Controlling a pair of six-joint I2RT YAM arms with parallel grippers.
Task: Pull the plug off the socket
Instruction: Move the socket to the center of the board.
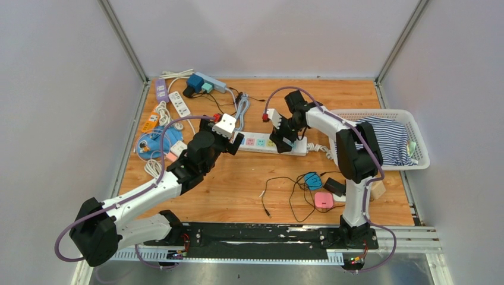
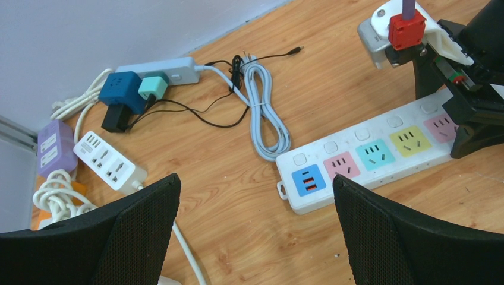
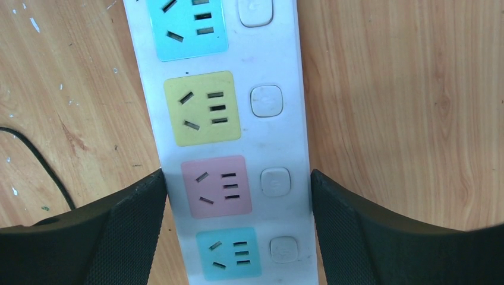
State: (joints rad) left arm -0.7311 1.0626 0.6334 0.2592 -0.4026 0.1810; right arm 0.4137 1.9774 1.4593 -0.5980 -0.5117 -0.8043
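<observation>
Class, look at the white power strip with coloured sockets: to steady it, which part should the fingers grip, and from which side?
Grip the white power strip across its narrow width, coming straight down from above. It lies flat, sockets up, with straight, parallel long edges. The right gripper shows this: its fingers flank the pink socket.

Bright, even light from above, soft short shadows (faint, close-in), every view sharp.

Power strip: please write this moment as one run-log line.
left gripper open, hovering | right gripper astride power strip at pink socket, grip unclear | sockets in view empty
</observation>
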